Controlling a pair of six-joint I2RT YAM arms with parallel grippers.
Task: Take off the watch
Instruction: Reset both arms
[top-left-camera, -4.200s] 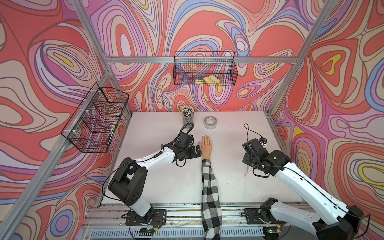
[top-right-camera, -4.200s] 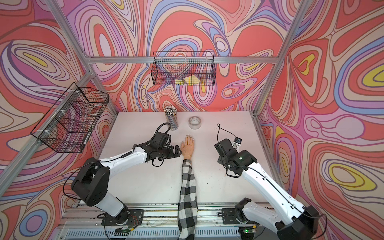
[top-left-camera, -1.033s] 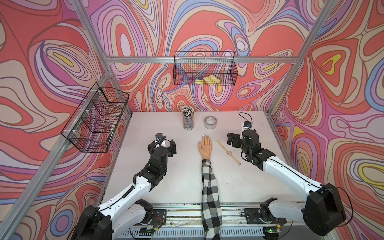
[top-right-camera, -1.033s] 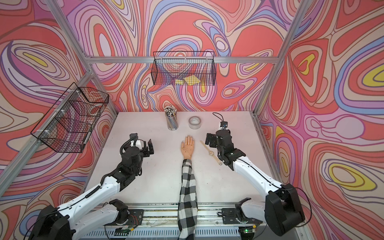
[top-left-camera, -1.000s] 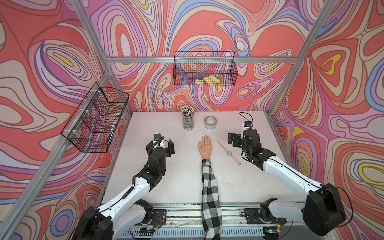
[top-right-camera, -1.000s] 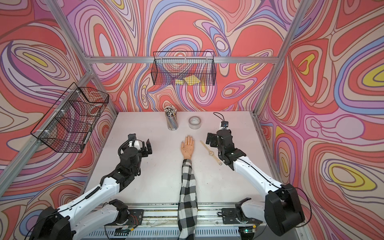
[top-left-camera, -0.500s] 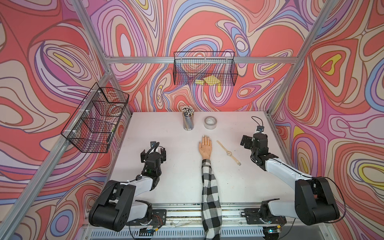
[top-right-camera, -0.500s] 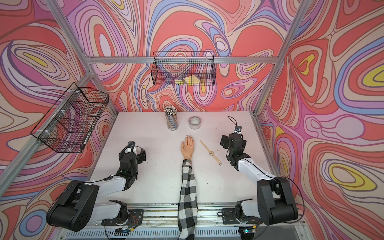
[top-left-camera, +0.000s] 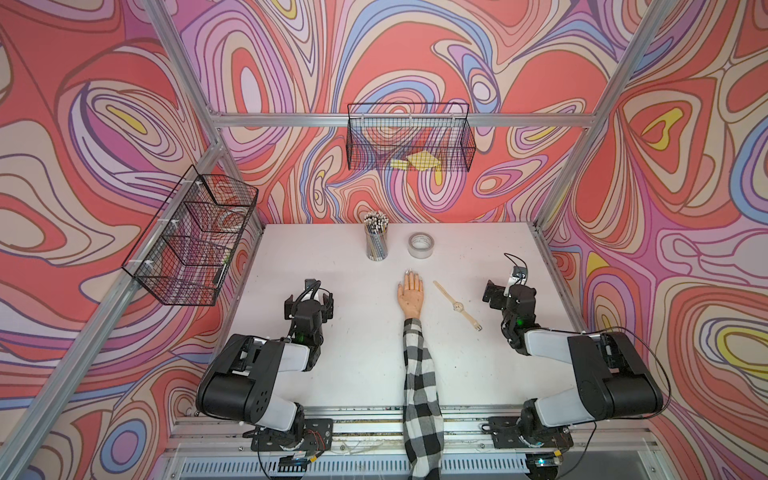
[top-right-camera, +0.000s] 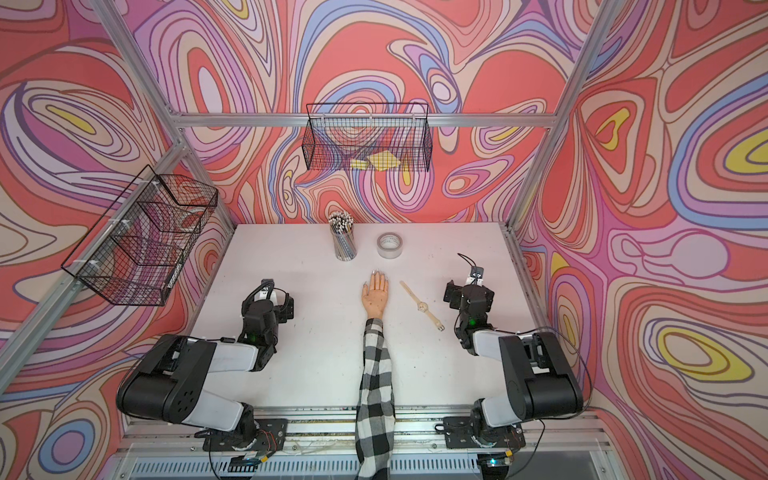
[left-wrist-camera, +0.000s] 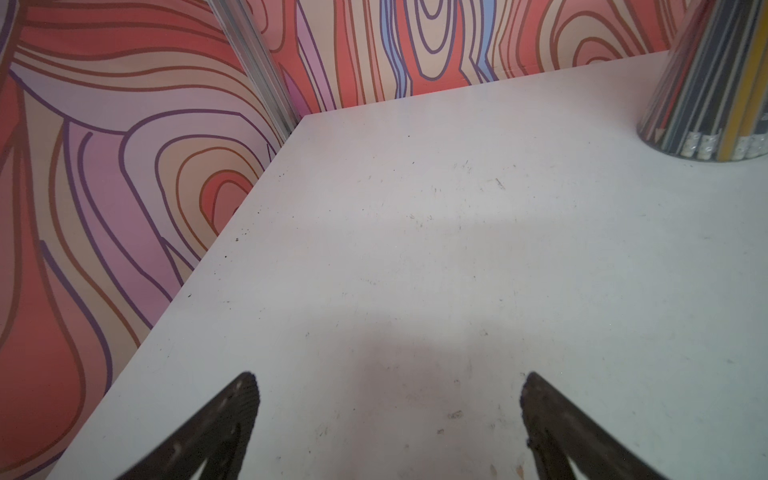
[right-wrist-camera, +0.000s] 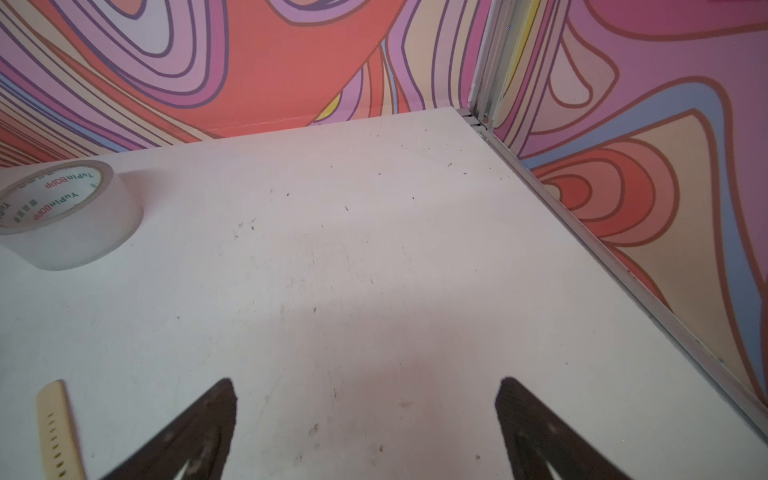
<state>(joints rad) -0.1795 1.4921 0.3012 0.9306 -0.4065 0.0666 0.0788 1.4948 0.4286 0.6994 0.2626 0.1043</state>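
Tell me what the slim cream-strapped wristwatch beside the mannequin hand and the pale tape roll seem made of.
Slim cream-beige wristwatch: the strap looks like matte rubber or plastic, evenly coloured with punched holes; its small round case looks metallic, too small to confirm. Pale tape roll: translucent, frosted plastic film on a printed core, probably cardboard.
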